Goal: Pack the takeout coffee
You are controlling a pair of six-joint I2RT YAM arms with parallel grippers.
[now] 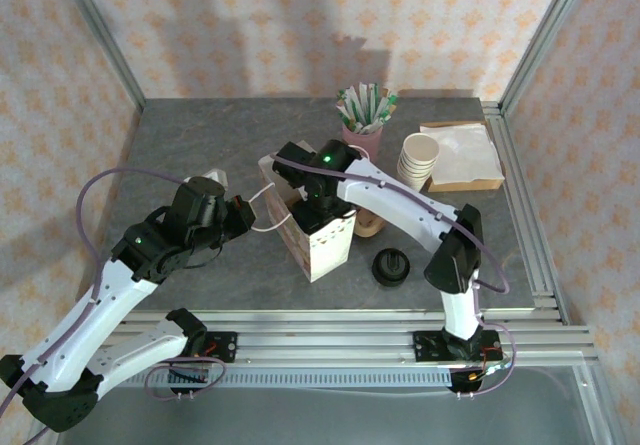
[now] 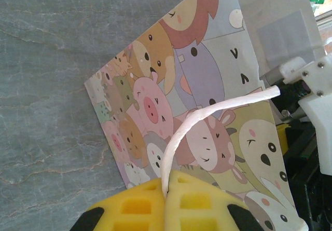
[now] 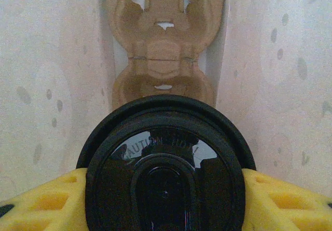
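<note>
Left gripper (image 2: pixel 167 185): the jaws are closed tight on the white cord handle (image 2: pixel 207 111) of the paper bag (image 2: pixel 176 85). The cord rises from the pinch and arches to the bag's top edge. The bag's printed side faces this wrist. Bare grey table (image 2: pixel 46 85) lies open to the left of the bag's edge.

Right gripper (image 3: pixel 165 202): it sits inside the bag mouth, jaws at medium width and clamped on the takeout coffee (image 3: pixel 165 158). One yellow finger stands on each side below the black lid. The bag's pale inner walls stand close on both sides of the lid, so lateral room is small. Deeper in the bag, between the walls, lies a brown cardboard carrier (image 3: pixel 165 54).

Right of the bag, top view: a loose black lid (image 1: pixel 391 266) lies near the front. A stack of cream cups (image 1: pixel 420 160) stands further back, apart from both arms.

Surface: the grey stone-pattern table is bounded by aluminium rails (image 1: pixel 528 215) and patterned walls (image 1: pixel 250 25).
</note>
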